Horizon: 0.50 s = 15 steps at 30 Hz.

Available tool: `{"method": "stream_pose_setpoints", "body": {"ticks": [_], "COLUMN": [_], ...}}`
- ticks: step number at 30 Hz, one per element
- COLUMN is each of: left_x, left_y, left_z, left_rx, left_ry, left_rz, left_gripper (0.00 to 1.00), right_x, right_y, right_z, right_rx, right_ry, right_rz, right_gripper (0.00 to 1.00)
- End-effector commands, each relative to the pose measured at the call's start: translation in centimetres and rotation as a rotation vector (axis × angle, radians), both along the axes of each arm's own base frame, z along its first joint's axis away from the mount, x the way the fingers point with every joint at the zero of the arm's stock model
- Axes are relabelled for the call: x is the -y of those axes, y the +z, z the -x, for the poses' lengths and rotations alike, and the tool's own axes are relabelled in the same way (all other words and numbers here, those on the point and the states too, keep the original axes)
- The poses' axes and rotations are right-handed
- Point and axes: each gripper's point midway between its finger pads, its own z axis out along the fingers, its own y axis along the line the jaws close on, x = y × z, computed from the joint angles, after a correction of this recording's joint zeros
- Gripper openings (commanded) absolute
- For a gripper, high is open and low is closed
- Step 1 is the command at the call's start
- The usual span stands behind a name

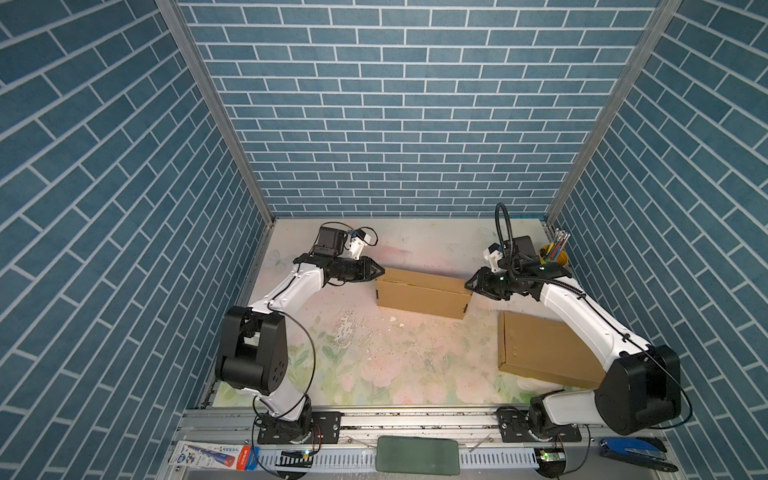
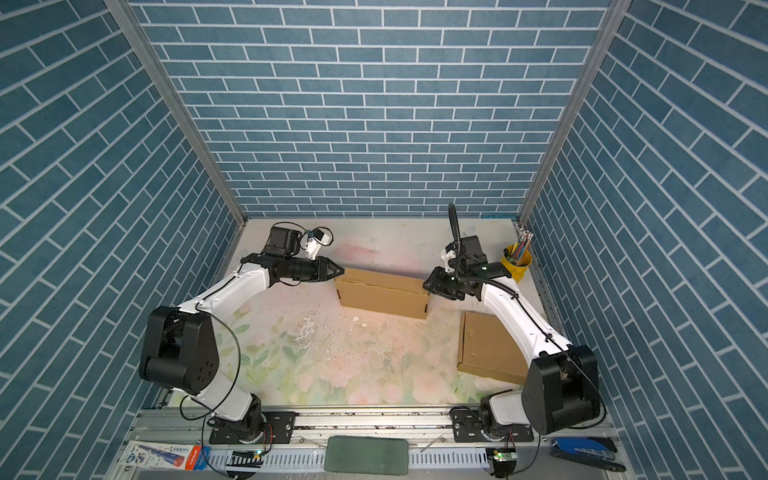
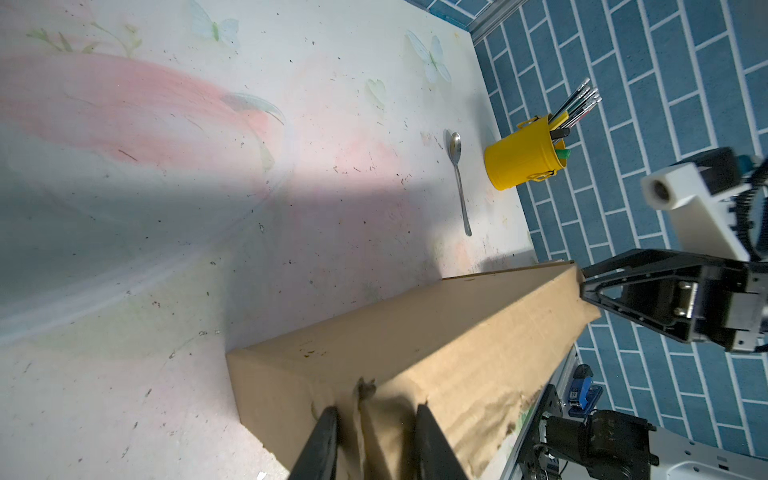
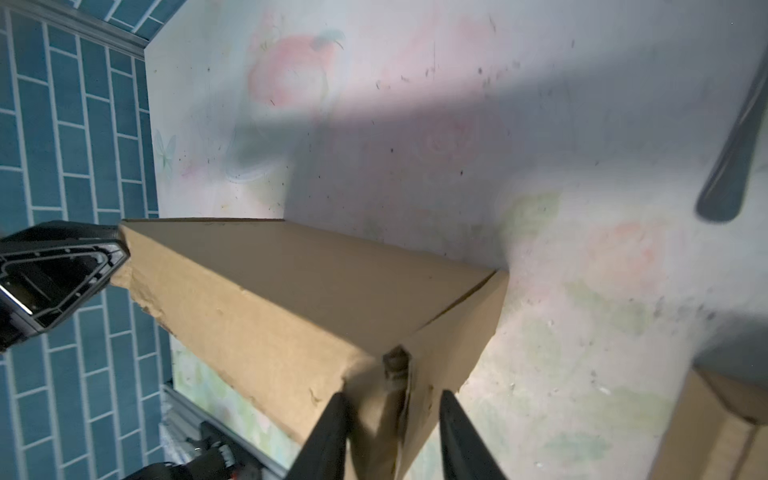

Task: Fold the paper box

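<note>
2 grippers face each other with the paper box (image 1: 419, 297) standing on its long edge between them. The left gripper (image 1: 381, 272) has its tips at 1 upper end corner and the right gripper (image 1: 468, 285) at the opposite corner. In both wrist views the jaws stand partly apart astride the cardboard end, but I cannot tell whether the pads actually pinch it.

If only 1 side bites, the box will likely swing or topple about that end. Uneven push from the 2 ends could buckle the long panel, whose edge beside the left gripper looks ragged. A spoon (image 3: 459, 183) and a yellow pen cup (image 1: 555, 255) sit close behind the right gripper, and a 2nd flat box (image 1: 536, 349) lies under its arm. A wide sweep could knock any of them.
</note>
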Motion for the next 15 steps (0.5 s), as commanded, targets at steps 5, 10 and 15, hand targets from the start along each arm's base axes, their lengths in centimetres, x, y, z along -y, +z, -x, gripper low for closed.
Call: {"method": "stream_pose_setpoints", "body": {"ticks": [5,10,15], "left_x": [-2.0,-2.3,-2.8], "left_y": [-4.6,-3.5,-3.2], "left_z": [2.9,4.5,6.6], "left_rx": [-0.129,-0.101,-0.099], "left_ry": [0.046,0.073,0.09], "left_rz": [-0.141,-0.11,-0.102], "left_gripper": [0.27,0.32,0.42], "right_x": [1.9,1.2,0.3], "right_y": [-3.8,-2.5,-3.5], "right_z": [2.4,3.7,6.5], "right_rx": [-0.075,0.039,0.095], "right_ry": [0.001,0.081,0.204], "right_rz": [0.108,0.11,0.167], "right_gripper": [0.27,0.32,0.43]}}
